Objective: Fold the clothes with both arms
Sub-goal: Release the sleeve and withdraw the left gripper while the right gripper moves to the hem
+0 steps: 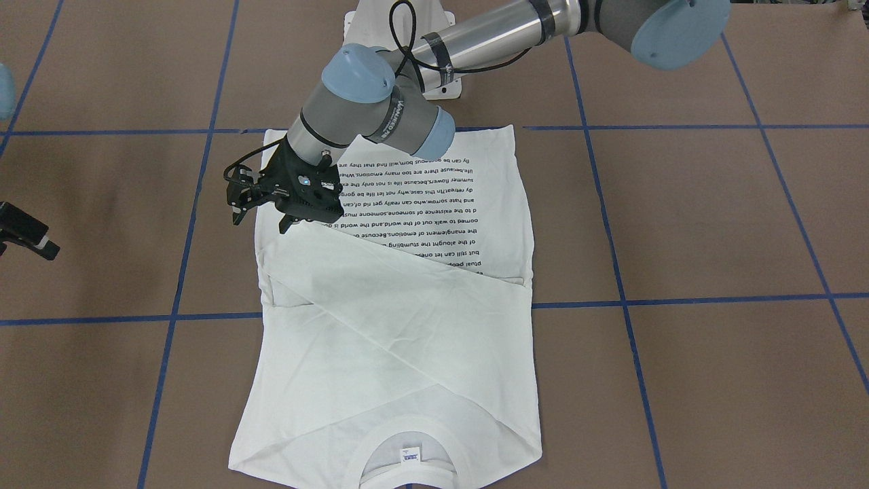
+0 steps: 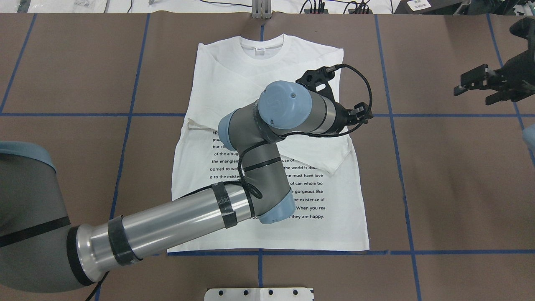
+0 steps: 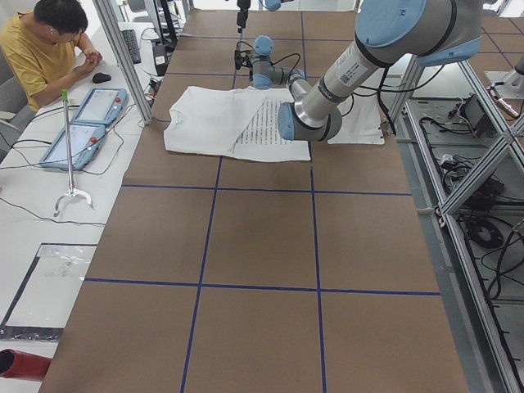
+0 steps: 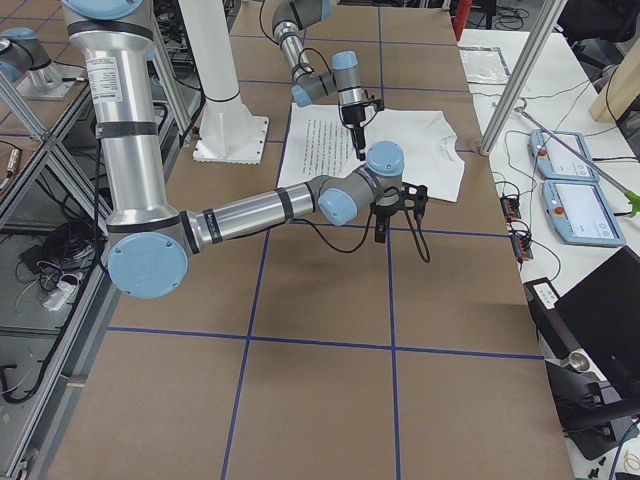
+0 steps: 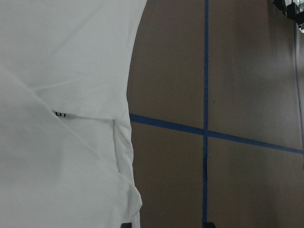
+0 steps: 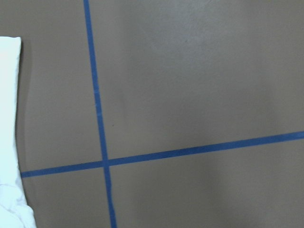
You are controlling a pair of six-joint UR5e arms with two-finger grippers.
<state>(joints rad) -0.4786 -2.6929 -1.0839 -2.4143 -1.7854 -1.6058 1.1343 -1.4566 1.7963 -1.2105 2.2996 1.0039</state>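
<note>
Both released | left hand (image 1: 260, 223) above T-shirt (image 1: 380, 339) edge | right hand (image 2: 480, 88) well apart from it

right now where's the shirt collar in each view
Front-facing: collar bottom centre.
Overhead: collar top centre.
Exterior left: collar, left end of the shirt.
Exterior right: collar, shirt's right end.
Left wrist: not in it.
Right wrist: not in it.
Shared landmark: black text block, opposite the collar.
</note>
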